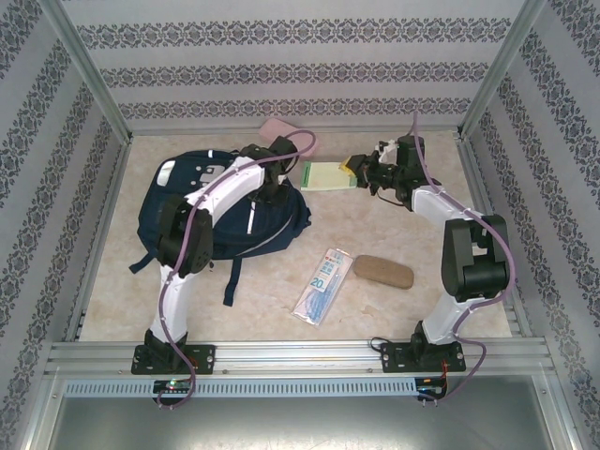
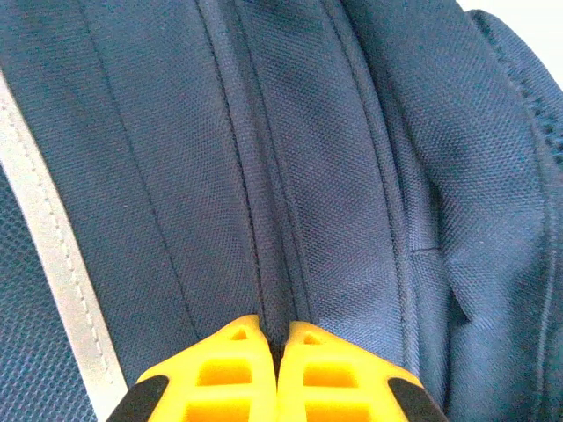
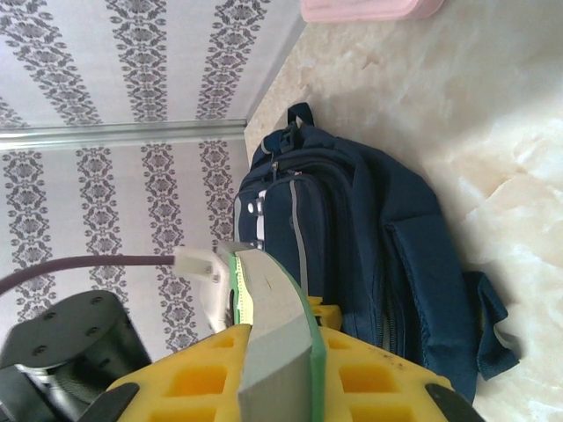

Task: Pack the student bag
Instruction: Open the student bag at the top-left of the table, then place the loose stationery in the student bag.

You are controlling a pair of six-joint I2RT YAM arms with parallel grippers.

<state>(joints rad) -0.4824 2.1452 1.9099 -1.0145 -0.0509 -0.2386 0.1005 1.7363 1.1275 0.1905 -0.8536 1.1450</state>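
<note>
Lying at the left of the beige table [image 1: 394, 225], the navy student bag [image 1: 281, 217] rests flat with its dark straps trailing toward the near edge. The left arm reaches over it, and the left gripper [image 2: 275, 338] presses its yellow fingers together against a stitched seam in the bag's fabric. Whether a zipper pull or a pinch of cloth sits between them is hidden.

Just behind the bag, a pink case [image 1: 281, 129] lies against the back wall. Near the middle of the table, a blue and white packet [image 1: 323, 286] lies flat. Farther back, the right gripper [image 3: 281, 378] is clamped on the edge of a green-covered notebook [image 1: 323, 175], holding it just beside the bag's right side. A brown pouch [image 1: 382, 271] lies to the right of the packet.

The step in hand appears to be opening the bag so the notebook can go in. Doing it well likely means the left fingers securing a firm hold on the zipper line and pulling along the seam, not across it, while the right arm keeps the notebook level and waits until a wide opening shows.
</note>
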